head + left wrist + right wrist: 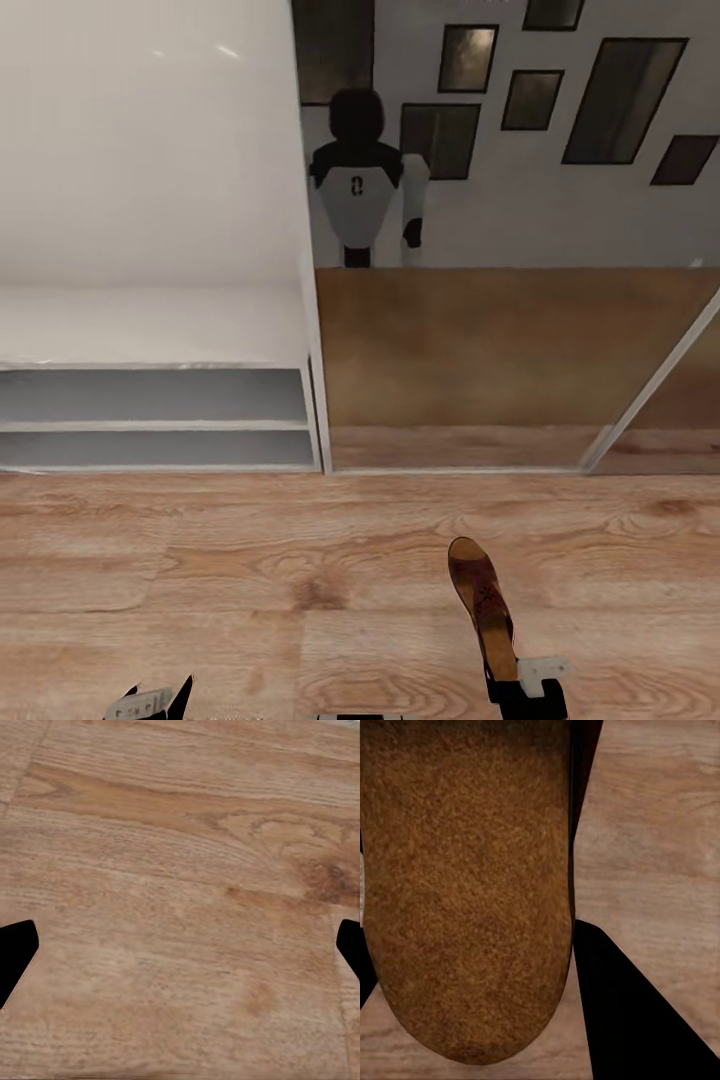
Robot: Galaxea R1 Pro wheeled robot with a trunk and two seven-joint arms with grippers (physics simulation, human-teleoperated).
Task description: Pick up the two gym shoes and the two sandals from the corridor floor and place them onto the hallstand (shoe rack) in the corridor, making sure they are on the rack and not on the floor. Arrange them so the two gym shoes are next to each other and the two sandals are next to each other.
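One dark-brown sandal (483, 600) sticks forward out of my right gripper (520, 685), which is shut on its near end at the lower right of the head view. In the right wrist view its tan insole (465, 885) looms large beside a black finger (637, 1020), with plank flooring behind it. My left gripper (150, 700) is low at the left, open and holding nothing; its dark fingertips (15, 952) stand far apart over the corridor floor (180, 870). The pale grey hallstand (150, 425) stands ahead on the left, both low shelves bare. The gym shoes and the other sandal are out of view.
A mirrored sliding panel (470, 360) stands to the right of the hallstand and reflects the robot (360, 180) and dark wall frames. Its slanted rail (650, 385) runs at the far right. Wood floor (250, 580) lies between me and the rack.
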